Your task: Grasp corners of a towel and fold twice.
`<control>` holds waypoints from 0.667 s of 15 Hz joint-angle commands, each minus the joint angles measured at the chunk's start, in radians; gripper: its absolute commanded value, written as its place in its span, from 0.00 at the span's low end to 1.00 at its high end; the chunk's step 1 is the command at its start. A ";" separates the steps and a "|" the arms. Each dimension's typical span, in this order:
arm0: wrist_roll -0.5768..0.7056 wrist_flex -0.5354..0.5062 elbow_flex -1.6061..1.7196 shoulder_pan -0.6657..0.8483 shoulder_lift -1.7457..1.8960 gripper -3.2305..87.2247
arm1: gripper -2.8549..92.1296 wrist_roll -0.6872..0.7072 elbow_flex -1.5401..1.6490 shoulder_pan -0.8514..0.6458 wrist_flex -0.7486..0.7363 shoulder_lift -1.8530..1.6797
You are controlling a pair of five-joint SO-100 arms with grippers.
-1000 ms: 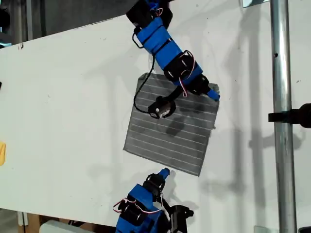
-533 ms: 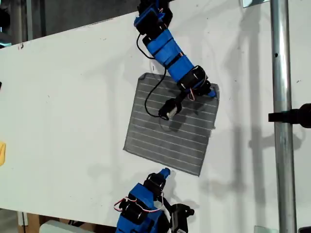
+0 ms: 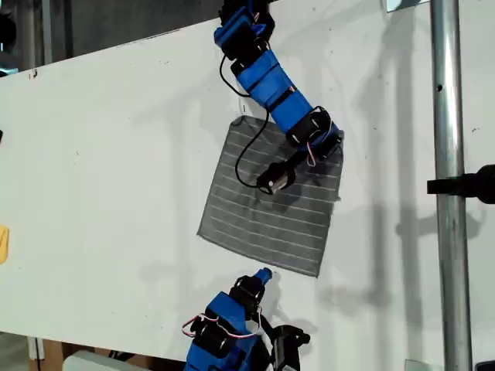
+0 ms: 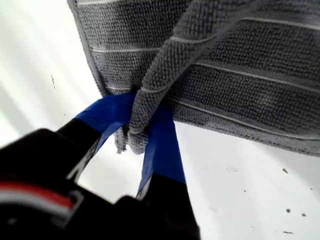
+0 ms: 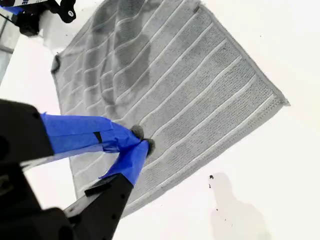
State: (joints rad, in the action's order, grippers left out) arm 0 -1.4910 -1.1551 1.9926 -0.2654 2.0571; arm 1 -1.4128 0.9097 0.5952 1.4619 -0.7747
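The grey striped towel (image 3: 267,212) lies mostly flat on the white table (image 3: 116,154). My first gripper (image 3: 332,141) comes in from the exterior view's top and is shut on the towel's upper-right corner in that view. In the first wrist view the blue jaws pinch that corner (image 4: 139,120), with the towel (image 4: 240,65) bunched and lifted there. My second gripper (image 3: 261,274) rests near the exterior view's bottom, just off the towel's near edge. Its jaws are together in front of the towel (image 5: 190,85), and my second gripper (image 5: 142,146) holds no cloth.
A metal pole (image 3: 447,193) with a black clamp (image 3: 464,184) stands at the exterior view's right. A small yellow object (image 3: 3,243) sits at that view's left edge. The table's far edge runs diagonally across the exterior view's top left.
My first gripper has shifted slightly toward the exterior view's left and drawn the pinched corner with it, so the towel's far edge has puckered and pulled inward. The second arm has stayed still.
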 commanded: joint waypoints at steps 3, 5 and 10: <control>-0.028 -0.074 -0.112 -0.020 -0.012 0.00 | 0.03 0.015 0.000 -0.025 -0.026 0.003; 0.002 -0.170 -0.253 -0.025 -0.078 0.01 | 0.03 0.020 0.003 -0.031 -0.028 0.002; 0.212 -0.225 -0.422 -0.101 -0.167 0.41 | 0.03 0.021 0.012 -0.031 -0.028 -0.002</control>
State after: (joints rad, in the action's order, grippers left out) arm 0 -1.3131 -1.3714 1.6352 -0.3359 1.8837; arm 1 -1.4067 0.9127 0.5798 1.4435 -0.7731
